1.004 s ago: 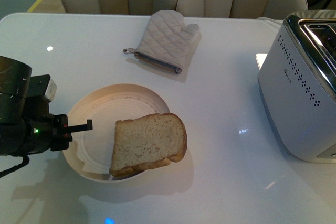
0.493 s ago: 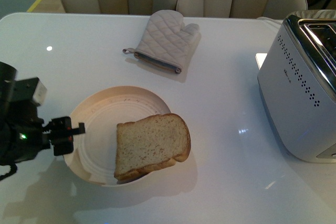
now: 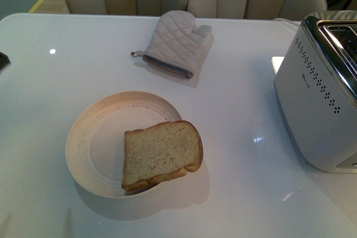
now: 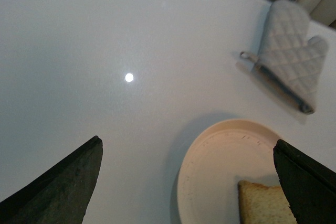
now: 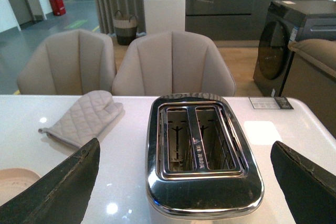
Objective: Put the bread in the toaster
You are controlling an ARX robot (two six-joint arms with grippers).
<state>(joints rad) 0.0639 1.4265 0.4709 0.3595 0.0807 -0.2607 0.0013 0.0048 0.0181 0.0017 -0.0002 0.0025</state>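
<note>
**Left gripper** (image 4: 186,144): fingers spread wide, nothing between them. It hangs above the table (image 3: 240,137) on its left side. The bread shows only at the margin of the left wrist view.

**Right gripper** (image 5: 185,145): fingers likewise wide apart and empty, looking down on the toaster (image 5: 205,190).

**Bread** (image 3: 162,154): one slice lying tilted on the plate (image 3: 75,137), near the table's front edge. Its crusted end overhangs the rim on the toaster's side.

**Toaster**: at the table's right edge, well apart from the bread. Both slots are vacant.

**Oven mitt** (image 3: 175,43): near the far edge, clear of any likely path.

**Hazards, as judged:**
- The slice is soft, so a hard pinch may crush or tear it.
- The slice is propped on the rim, so a low or skewed approach may push it off or shove the plate.
- The slice lies tilted and must be stood on edge, or it will catch on the chrome top.
- The carry to the toaster is long, so a shallow grip may let the slice sag or drop.
</note>
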